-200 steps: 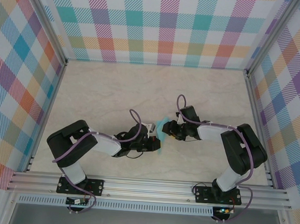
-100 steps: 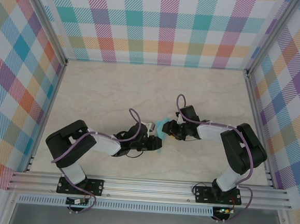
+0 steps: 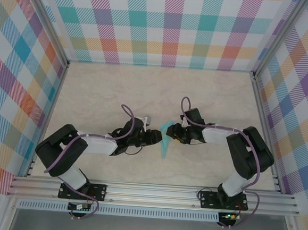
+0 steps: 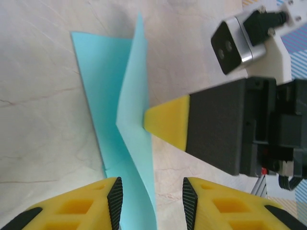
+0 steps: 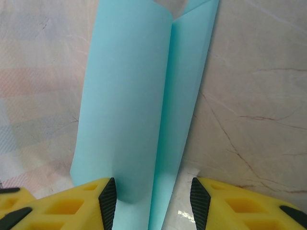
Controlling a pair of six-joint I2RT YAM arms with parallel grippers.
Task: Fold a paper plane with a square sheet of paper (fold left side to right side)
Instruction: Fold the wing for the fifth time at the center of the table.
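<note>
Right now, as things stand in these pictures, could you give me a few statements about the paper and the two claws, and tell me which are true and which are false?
1. The sheet of paper is turquoise. True.
2. It lies flat and unfolded on the table. False: it is folded lengthwise, and one flap stands up.
3. The right claw has a yellow fingertip against the raised flap. True.
4. The left claw is clamped shut. False: its fingers stand apart, with the paper beyond them.
5. The walls are checked in pastel colours. True.
</note>
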